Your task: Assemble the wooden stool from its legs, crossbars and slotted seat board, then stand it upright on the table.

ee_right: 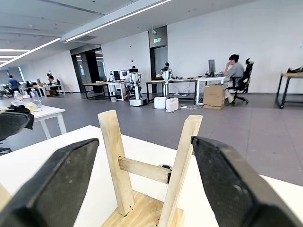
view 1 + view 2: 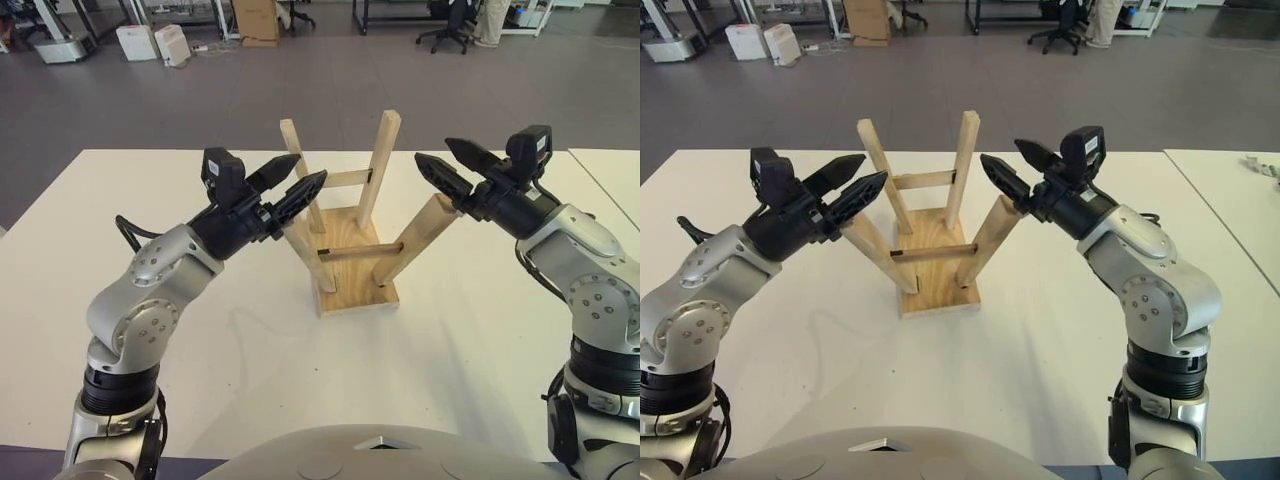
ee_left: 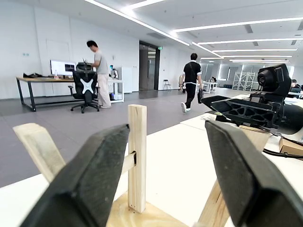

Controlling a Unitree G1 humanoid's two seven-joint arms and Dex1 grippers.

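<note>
Upturned stool (image 2: 352,252) between left gripper (image 2: 310,167) and right gripper (image 2: 432,149), both spread wide, empty

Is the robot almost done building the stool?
Nearly. Done: four legs and two crossbars sit joined on the seat board. In hand: nothing; the left gripper and right gripper have open fingers beside the front legs. Left: the stool stands upside down on the table, so it needs flipping.
</note>
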